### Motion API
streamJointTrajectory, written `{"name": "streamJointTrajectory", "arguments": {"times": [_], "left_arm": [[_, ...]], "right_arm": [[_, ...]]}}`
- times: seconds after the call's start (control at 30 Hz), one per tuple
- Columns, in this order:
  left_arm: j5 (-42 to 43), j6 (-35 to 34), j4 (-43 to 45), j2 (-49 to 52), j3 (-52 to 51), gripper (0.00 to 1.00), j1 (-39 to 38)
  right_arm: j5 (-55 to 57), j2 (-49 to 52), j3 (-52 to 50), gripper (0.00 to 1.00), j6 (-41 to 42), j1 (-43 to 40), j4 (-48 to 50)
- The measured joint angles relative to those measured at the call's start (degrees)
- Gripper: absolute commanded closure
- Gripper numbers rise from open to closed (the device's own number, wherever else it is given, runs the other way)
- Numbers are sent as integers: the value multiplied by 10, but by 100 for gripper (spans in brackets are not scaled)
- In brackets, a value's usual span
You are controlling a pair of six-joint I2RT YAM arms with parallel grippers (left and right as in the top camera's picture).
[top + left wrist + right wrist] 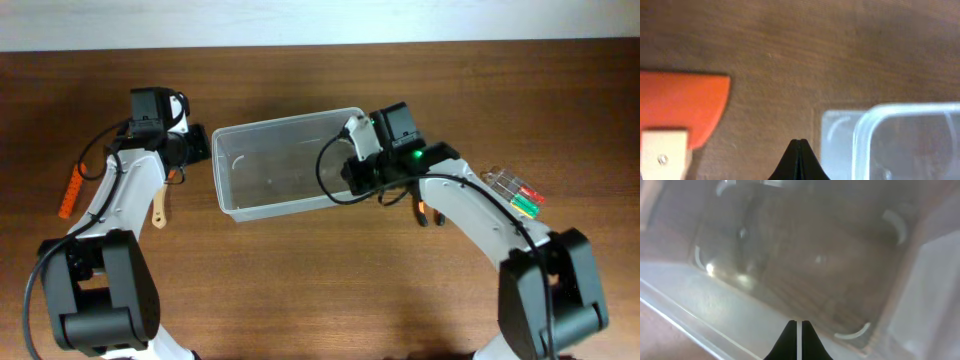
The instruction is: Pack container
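Centrally, clear container (280, 165) on wooden table (320, 290)

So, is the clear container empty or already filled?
Empty. The container shows only bare floor and table beneath, overhead and from the right wrist.

table (300, 290): brown wood, grain plainly visible, low sheen.
container (290, 120): clear plastic, smooth and glossy, bright glints on the rim and corners; walls slightly hazy in the right wrist view.
scraper blade (680, 105): orange plastic, smooth, matt.
scraper handle (665, 150): pale bare wood.
screw (662, 159): shiny metal, set in the handle.
arm shells (480, 215): white and black plastic, smooth, satin.
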Motion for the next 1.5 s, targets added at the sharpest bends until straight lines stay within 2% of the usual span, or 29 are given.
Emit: {"name": "streamJointTrajectory", "arguments": {"times": [0.23, 0.37, 0.53, 0.7, 0.93, 1.2, 1.5], "left_arm": [[13, 30, -142, -3, 67, 98, 0], [13, 51, -238, -49, 110, 97, -9], [8, 63, -331, -123, 119, 94, -57], [-4, 70, -394, -132, 117, 95, -128], [-7, 70, -400, -131, 35, 95, -213], [-14, 70, -319, -131, -91, 95, -223], [-89, 70, -226, -131, -126, 95, -216]], "right_arm": [[97, -70, 70, 96, -9, -2, -12], [160, -97, 99, 96, -11, -20, -44], [186, -89, 98, 96, 0, -56, -82], [193, -85, 98, 96, 29, -78, -96], [193, -85, 98, 96, 60, -92, -130], [193, -85, 98, 96, 65, -105, -151], [193, -85, 98, 96, 65, -106, -156]]}}
